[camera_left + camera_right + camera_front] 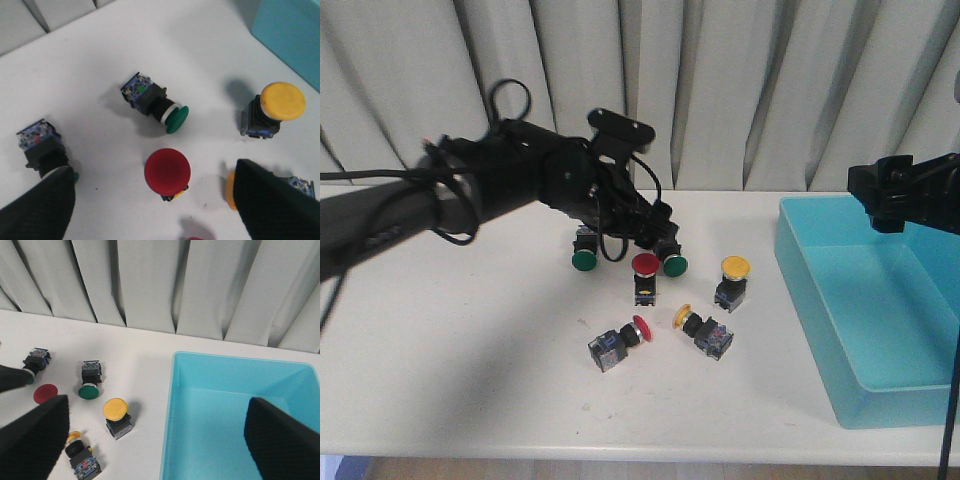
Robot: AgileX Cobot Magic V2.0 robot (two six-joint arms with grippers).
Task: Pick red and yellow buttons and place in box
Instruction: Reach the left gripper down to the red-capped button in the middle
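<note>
The light is bright and even, coming mostly from above, and the white table looks almost washed out in the front view. There the left arm throws a wide soft grey shadow on the table toward 7 o'clock, and the whole picture is a little soft and grainy. In the left wrist view each switch has a short faint shadow toward 10 o'clock, and the yellow button is sharp, while the dark fingers at the edge are blurred. In the right wrist view the curtain folds show gentle shading, and the box is evenly lit, without glare.
</note>
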